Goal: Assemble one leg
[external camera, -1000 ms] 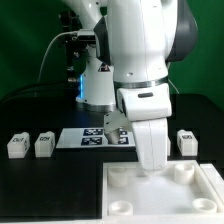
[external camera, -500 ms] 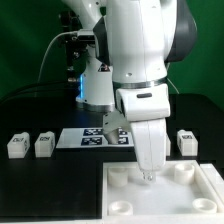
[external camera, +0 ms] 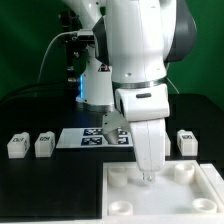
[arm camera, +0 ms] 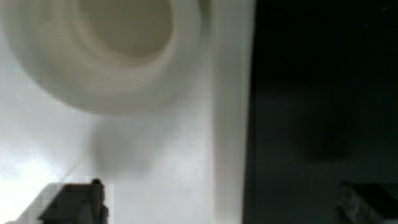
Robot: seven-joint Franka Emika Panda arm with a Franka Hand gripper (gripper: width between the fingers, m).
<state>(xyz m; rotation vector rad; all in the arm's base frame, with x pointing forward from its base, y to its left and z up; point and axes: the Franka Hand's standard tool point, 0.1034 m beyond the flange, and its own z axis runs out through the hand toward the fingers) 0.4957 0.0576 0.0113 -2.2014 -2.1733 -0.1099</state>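
Gripper [external camera: 148, 179] is poised low at the far edge of the white panel [external camera: 205, 186], jaws wide and empty, fingertips [arm camera: 71, 205] straddling that edge beside a round socket [arm camera: 111, 48]. One leg [external camera: 17, 145] and a second leg [external camera: 44, 145] sit on the table [external camera: 30, 195] at the exterior view's left, a third leg [external camera: 186, 141] at its right, all well apart from the gripper and none held. Assessment: an early, panel-setting step; the next move calls for closing squarely on the panel edge or lifting clear to fetch a leg.
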